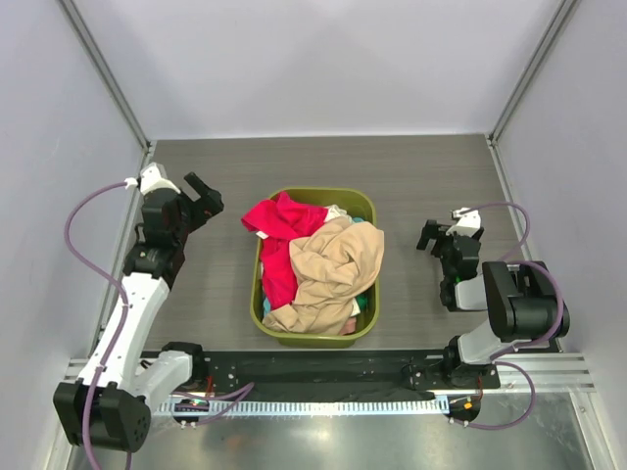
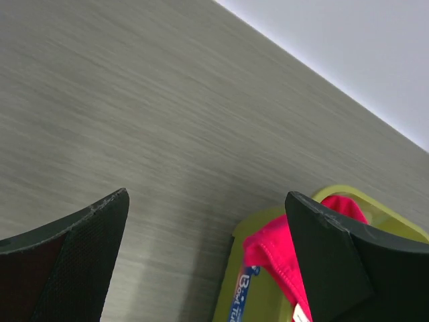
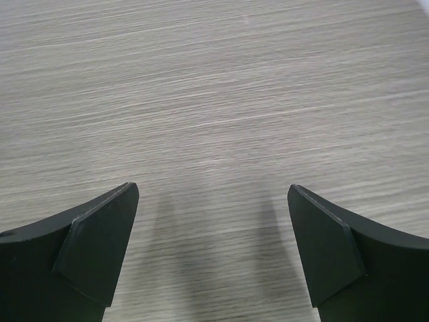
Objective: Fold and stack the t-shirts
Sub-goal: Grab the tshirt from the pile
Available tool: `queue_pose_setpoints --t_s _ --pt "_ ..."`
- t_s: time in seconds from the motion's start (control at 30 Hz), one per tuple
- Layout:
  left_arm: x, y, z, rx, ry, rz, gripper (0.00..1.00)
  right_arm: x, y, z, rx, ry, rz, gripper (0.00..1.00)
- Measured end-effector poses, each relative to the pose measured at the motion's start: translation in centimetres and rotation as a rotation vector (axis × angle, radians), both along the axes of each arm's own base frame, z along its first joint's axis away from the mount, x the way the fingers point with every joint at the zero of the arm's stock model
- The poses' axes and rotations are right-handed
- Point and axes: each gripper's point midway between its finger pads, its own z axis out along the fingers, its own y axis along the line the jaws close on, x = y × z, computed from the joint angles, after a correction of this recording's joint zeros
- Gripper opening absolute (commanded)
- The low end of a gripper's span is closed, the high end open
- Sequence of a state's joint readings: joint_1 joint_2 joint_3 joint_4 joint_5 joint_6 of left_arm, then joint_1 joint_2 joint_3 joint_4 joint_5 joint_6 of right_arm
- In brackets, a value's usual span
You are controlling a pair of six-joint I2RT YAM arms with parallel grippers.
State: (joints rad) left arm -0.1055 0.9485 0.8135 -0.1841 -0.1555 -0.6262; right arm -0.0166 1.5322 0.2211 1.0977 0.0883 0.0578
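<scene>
Beneath tan t-shirt (image 1: 331,266), teal t-shirt (image 1: 363,303) mostly hidden.

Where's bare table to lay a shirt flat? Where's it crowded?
Widest bare table lies behind the basket, up to the back wall. Narrower strips: basket to left gripper, basket to right gripper. Crowded: the basket itself, heaped with tan shirt and pink shirt.

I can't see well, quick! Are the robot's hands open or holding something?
Left gripper: open, holding nothing.
Right gripper: open, holding nothing.
</scene>
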Motion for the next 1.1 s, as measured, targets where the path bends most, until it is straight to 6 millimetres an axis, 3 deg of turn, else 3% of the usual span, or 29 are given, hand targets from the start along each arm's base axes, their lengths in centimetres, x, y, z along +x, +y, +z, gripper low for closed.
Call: queue_pose_setpoints --t_s 0.1,0.17,0.23,0.3,0.33,0.4,0.43,0.5,0.53,0.6,0.63,0.7,0.8,0.87,0.97,1.1 --pt "-0.4 0.1 0.6 -0.004 0.078 0.008 1.0 -0.1 -0.4 0.0 -0.015 0.001 -0.043 1.0" --pt "-0.4 -0.2 1.7 -0.004 0.098 -0.006 1.0 -0.2 0.3 0.1 -0.04 0.017 -0.045 1.0" --pt "-0.5 -0.5 2.5 0.004 0.115 -0.032 1.0 0.0 1.6 1.3 -0.08 0.035 -0.042 1.0" --pt "-0.7 -0.7 2.4 0.007 0.146 -0.046 1.0 1.1 3.9 5.5 -0.054 0.014 -0.012 1.0" --pt "-1.0 -0.6 1.8 0.007 0.174 -0.046 1.0 1.7 5.1 8.7 -0.017 -0.019 0.006 1.0" --pt "-1.6 -0.5 0.4 0.009 0.239 -0.045 1.0 2.5 7.0 17.8 0.112 -0.145 0.051 1.0" --pt "-1.9 -0.5 -0.4 0.009 0.275 -0.048 1.0 2.3 7.7 22.5 0.181 -0.226 0.083 1.0" --pt "-2.5 -0.6 -1.4 0.008 0.322 -0.056 1.0 0.6 9.7 29.6 0.284 -0.338 0.206 1.0" --pt "-2.8 -0.6 -1.7 0.008 0.338 -0.059 1.0 -0.4 10.8 32.2 0.327 -0.351 0.269 1.0" --pt "-3.2 -0.6 -1.9 0.007 0.352 -0.063 1.0 -2.3 13.1 35.4 0.37 -0.322 0.368 1.0" --pt "-3.3 -0.6 -1.9 0.007 0.352 -0.063 1.0 -2.8 14.6 36.0 0.382 -0.287 0.407 1.0" --pt "-3.7 -0.8 -1.9 0.001 0.35 -0.072 1.0 -3.7 17.5 35.1 0.393 -0.192 0.477 1.0" --pt "-4.3 -0.9 -1.9 -0.005 0.341 -0.081 1.0 -5.4 21.2 29.4 0.38 0.048 0.543 0.92" --pt "-4.5 -0.9 -1.7 -0.006 0.333 -0.082 1.0 -6.3 22.3 24.9 0.36 0.213 0.542 0.86" --pt "-4.7 -0.9 -1.3 -0.006 0.318 -0.081 1.0 -8.4 23.2 20.0 0.317 0.411 0.524 0.83" --pt "-4.9 -0.7 -1.0 -0.005 0.305 -0.077 1.0 -11.5 25.3 17.5 0.274 0.527 0.567 0.72"
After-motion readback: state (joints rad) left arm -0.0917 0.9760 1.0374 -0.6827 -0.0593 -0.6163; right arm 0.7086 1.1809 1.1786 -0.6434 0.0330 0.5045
